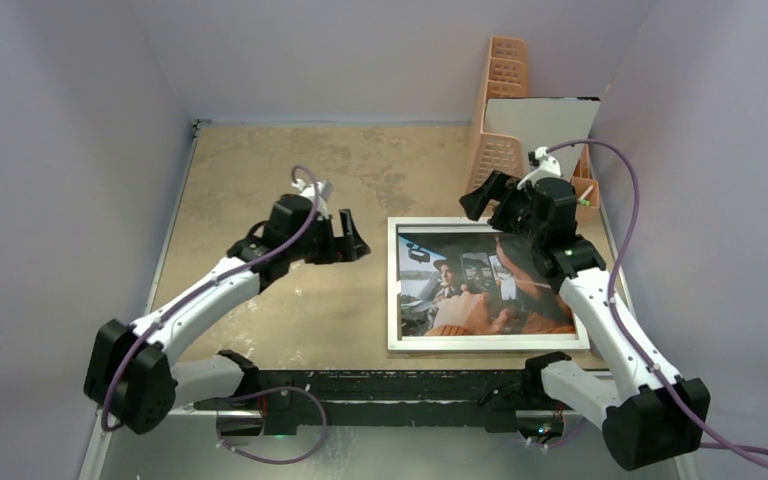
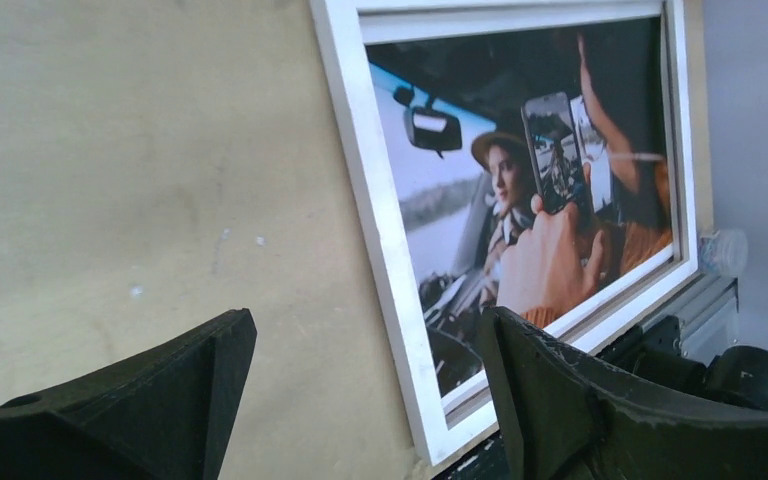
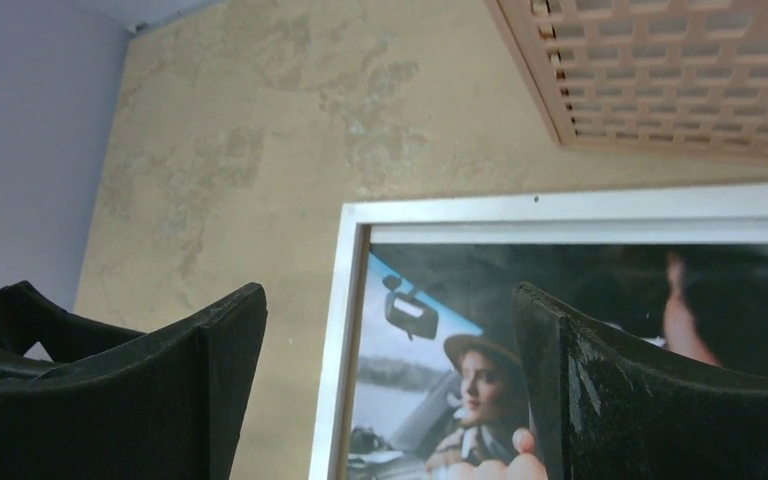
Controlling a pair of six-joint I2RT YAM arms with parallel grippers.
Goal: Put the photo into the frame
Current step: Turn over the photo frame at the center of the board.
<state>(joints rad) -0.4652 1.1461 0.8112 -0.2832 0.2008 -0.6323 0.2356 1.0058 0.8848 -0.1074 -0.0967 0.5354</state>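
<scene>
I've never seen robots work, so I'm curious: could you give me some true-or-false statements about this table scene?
The photo sits inside the white frame. True.
The frame stands upright. False: it lies flat on the table.
The left gripper grips the frame. False: it is open, over bare table beside it.
The right gripper is open. True.
A peach lattice basket stands behind the frame. True.

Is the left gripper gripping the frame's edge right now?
No, the left gripper hangs open over the table, to the left of the frame and apart from it, with nothing in its jaws.
</scene>
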